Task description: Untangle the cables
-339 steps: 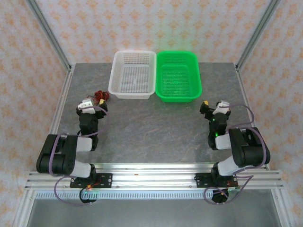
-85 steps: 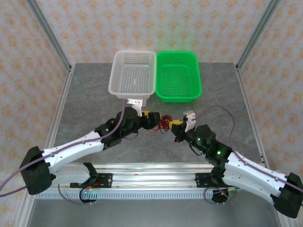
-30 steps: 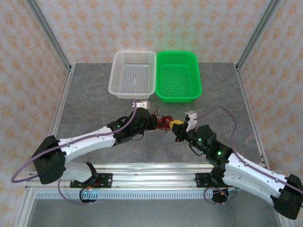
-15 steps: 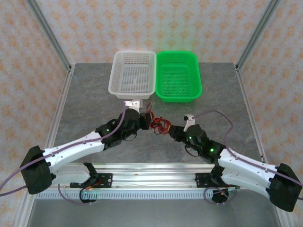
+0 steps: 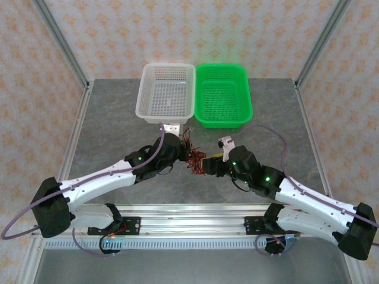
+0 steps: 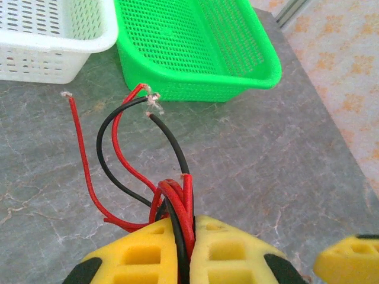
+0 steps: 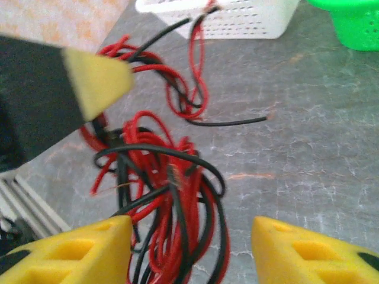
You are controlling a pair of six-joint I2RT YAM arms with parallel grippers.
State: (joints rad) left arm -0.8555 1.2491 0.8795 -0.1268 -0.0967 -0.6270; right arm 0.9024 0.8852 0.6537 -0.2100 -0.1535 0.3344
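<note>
The cables [image 5: 197, 163] are a tangle of thin red and black wires held above the grey table, between my two grippers. My left gripper [image 5: 187, 155] is shut on a few red and black strands [image 6: 185, 204]. Their free ends [image 6: 118, 148] loop out ahead of the yellow fingers [image 6: 148, 248]. My right gripper [image 5: 214, 166] stands open, its yellow fingers [image 7: 100, 245] wide apart. The main bundle [image 7: 172, 195] lies between and just beyond those fingers, untouched by either pad. One yellow fingertip of the left gripper [image 7: 98, 80] shows at the upper left of the right wrist view.
A white basket [image 5: 166, 93] and a green basket [image 5: 223, 94] stand side by side at the back of the table, a short way beyond the tangle. The arms' purple-grey cables [image 5: 284, 145] arch over the table.
My right gripper has closed and is now opening again, and has moved left toward the tangle. The left gripper has shut on its strands and has moved toward the middle of the table.
</note>
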